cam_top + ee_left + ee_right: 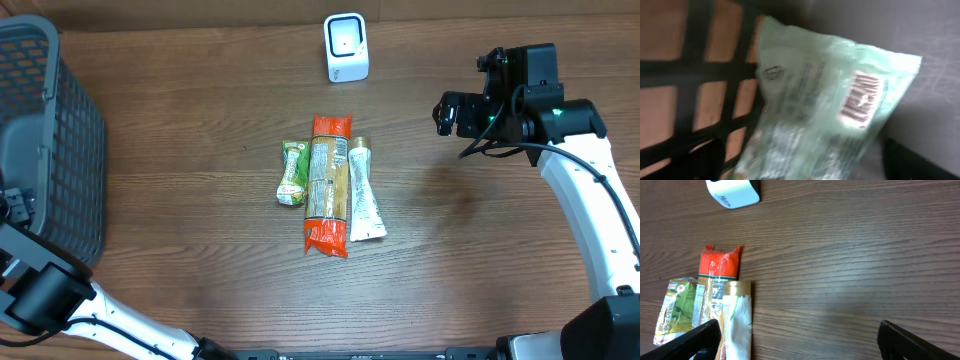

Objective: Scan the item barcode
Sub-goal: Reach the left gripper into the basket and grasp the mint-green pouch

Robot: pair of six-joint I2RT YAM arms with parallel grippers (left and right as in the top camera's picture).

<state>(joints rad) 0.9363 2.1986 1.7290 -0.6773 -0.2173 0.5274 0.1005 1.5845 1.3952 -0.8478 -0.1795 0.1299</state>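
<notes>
A pale green packet [825,105] with a barcode [862,100] facing the camera fills the left wrist view, blurred, lying against the dark basket mesh [690,85]. My left gripper [805,170] stands open, with its dark fingers [920,160] wide apart on either side of the packet's lower end. Three more items lie in a row mid-table: a green sachet [291,172], a long orange-ended packet [327,185] and a white sachet [363,190]. The white scanner [346,47] stands at the far edge. My right gripper [447,112] hangs open over bare wood, right of the row.
The dark mesh basket [50,130] takes up the left side of the table, and the left arm [40,290] reaches up beside it from the near left corner. In the right wrist view the scanner [733,192] sits top left.
</notes>
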